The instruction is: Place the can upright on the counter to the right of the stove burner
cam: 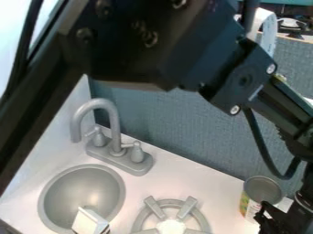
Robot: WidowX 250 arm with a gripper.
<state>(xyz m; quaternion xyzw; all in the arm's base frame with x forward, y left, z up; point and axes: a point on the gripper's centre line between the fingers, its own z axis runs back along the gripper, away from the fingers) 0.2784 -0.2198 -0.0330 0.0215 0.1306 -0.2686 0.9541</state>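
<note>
Camera view: the dark hand (263, 214) is at the lower right, well to the right of the burner (156, 209), at the side of a can (263, 190) with a grey round top and a coloured label. Whether the hand is open or closed I cannot tell, nor whether it touches the can or is only just beside it. The can looks upright on the white tabletop (202, 183), near its back edge, right of the burner.

That edge seems the main worry: a sideways nudge from the hand could tip the can or push it against the wall behind. A low or off-centre grip might let its smooth, round side slip or roll. The black cable (267, 155) loops down just behind the can and might brush it if the arm swings. Left of the burner, a pale carton (89, 221) leans in the sink (45, 201), below the faucet (113, 123); a wide, low sweep that way could knock either.
</note>
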